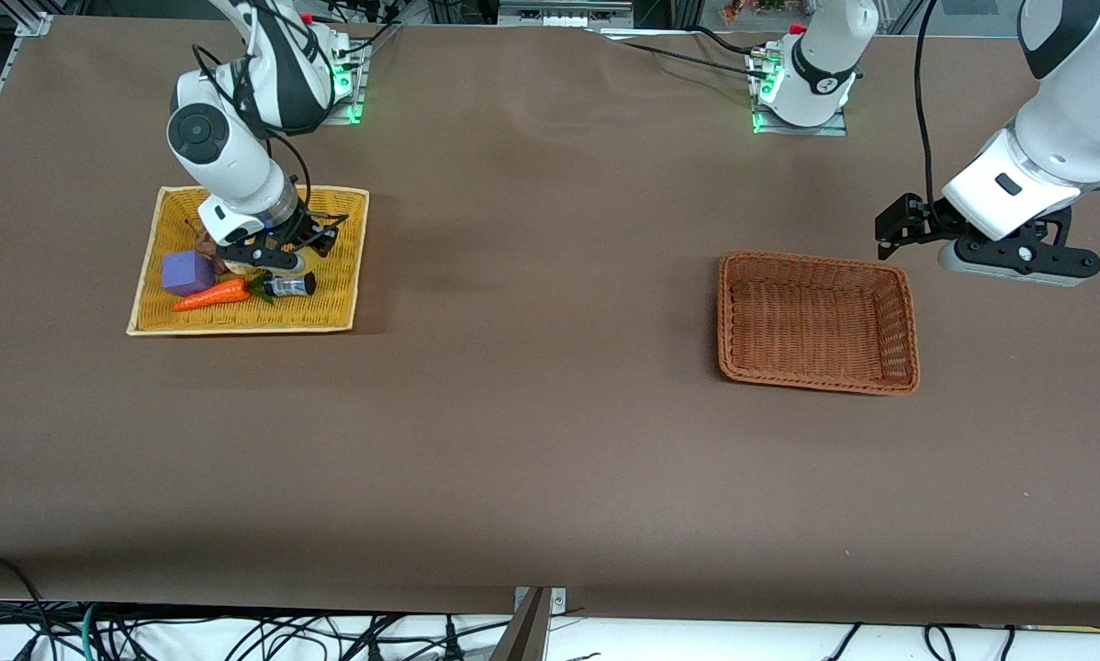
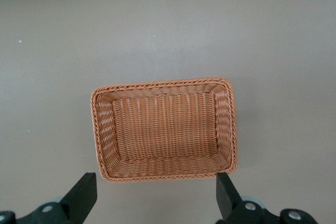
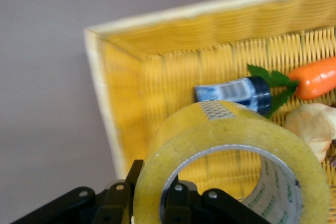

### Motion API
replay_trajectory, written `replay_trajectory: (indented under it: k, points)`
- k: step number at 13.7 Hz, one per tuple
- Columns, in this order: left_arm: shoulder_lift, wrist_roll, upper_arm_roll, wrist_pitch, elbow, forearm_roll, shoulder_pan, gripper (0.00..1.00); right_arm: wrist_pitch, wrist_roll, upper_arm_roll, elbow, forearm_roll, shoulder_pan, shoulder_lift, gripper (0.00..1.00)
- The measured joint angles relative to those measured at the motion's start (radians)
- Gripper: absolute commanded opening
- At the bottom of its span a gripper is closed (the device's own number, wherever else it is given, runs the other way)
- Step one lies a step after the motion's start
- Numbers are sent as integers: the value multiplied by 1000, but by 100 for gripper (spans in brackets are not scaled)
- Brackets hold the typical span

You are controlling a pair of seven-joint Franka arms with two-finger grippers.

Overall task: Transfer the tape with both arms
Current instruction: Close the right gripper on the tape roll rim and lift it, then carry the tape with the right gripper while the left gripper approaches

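Observation:
The tape (image 3: 220, 140), a yellowish translucent roll with a pale grey core, fills the right wrist view. My right gripper (image 3: 155, 182) is shut on its wall, one finger outside the ring and one inside. It holds the roll just above the yellow tray (image 3: 113, 124). In the front view the right gripper (image 1: 265, 260) is low over that tray (image 1: 343, 275) and hides the tape. My left gripper (image 1: 890, 229) is open and empty, above the table beside the brown basket (image 1: 816, 376) toward the left arm's end. Its wrist view shows the open fingers (image 2: 84, 195) framing the basket (image 2: 163, 171).
In the yellow tray lie a purple block (image 1: 187, 272), an orange carrot (image 1: 212, 294) and a small dark-capped bottle (image 1: 291, 285). The right wrist view also shows the bottle (image 3: 236, 92), the carrot (image 3: 315, 77) and a pale bulb (image 3: 312, 124). The brown basket holds nothing.

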Motion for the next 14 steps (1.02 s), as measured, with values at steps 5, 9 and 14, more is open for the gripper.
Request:
replay_trajectory:
  k: [5, 9, 14]
  points:
    - [0, 0, 0, 0, 1, 0, -1, 100, -81, 435, 191, 322, -40, 88, 187, 0]
    - [0, 0, 0, 0, 2, 0, -1, 100, -146, 801, 188, 689, -308, 297, 539, 0]
    - [2, 0, -2, 0, 2, 0, -3, 100, -186, 988, 133, 928, -452, 482, 833, 0]
